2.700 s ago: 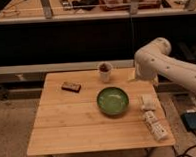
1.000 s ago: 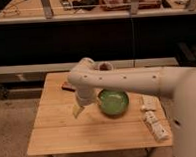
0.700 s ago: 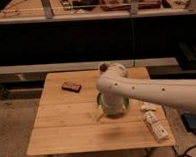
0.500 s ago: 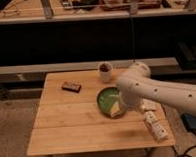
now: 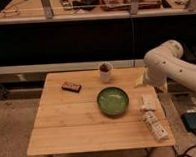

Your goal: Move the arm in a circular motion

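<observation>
The thick, cream-white jointed arm [image 5: 166, 64] of smooth rounded tube segments stands at the right side of the light wooden slatted surface [image 5: 69, 125]. It comes in from the right edge of the view, rises to a rounded bend above the back right corner, and then drops towards the boards. At its end the small yellowish pincer [image 5: 140, 80] hangs well above the surface's right rear edge, just right of the white cup with dark contents [image 5: 106, 71]. The pincer is wide open.

The round green bowl [image 5: 113, 101] sits near the middle, forward and to the left of the pincer. Two pale wrapped packets [image 5: 151, 115] lie in front of the pincer along the right edge. A small dark brown bar [image 5: 71, 86] lies well apart at the left.

A circular sweep from here would probably take the pincer leftwards and forwards around the bowl. The cup and the packets are the nearest things to avoid.
</observation>
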Tool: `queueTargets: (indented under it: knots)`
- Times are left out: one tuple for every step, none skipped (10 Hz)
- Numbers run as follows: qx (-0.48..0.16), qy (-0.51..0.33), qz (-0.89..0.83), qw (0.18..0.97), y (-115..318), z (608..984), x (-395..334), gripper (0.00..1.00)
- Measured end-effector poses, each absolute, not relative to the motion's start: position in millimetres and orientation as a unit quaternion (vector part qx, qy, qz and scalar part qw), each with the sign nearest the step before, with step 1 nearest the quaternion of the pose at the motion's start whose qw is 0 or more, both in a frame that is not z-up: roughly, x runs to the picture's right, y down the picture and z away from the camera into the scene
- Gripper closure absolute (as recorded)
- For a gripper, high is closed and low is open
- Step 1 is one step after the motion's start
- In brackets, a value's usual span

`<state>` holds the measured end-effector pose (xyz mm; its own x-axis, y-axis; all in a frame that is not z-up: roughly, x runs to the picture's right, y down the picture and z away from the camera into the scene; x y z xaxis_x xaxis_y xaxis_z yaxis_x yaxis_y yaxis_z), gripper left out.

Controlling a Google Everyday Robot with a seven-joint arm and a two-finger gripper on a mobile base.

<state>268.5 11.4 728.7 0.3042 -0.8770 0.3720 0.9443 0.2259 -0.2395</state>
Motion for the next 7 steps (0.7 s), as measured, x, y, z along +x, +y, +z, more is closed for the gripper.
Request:
queueTargets:
  knots:
    - [-0.201,-0.073,-0.594,0.776,-19.6,750.6,248.6,0.2]
    - [-0.185,-0.083,-0.618,0.759,-48.6,780.7,195.5,0.2]
    - [-0.174,-0.097,-0.644,0.739,-63.7,803.9,145.4,0.2]
    - [-0.169,-0.109,-0.664,0.721,-69.9,822.7,105.9,0.2]
    - [-0.162,-0.132,-0.695,0.688,-71.3,850.1,42.8,0.2]
    - [-0.156,-0.151,-0.719,0.661,-66.6,866.8,-3.0,0.2]
    - [-0.149,-0.168,-0.738,0.637,-59.3,876.8,-40.9,0.2]
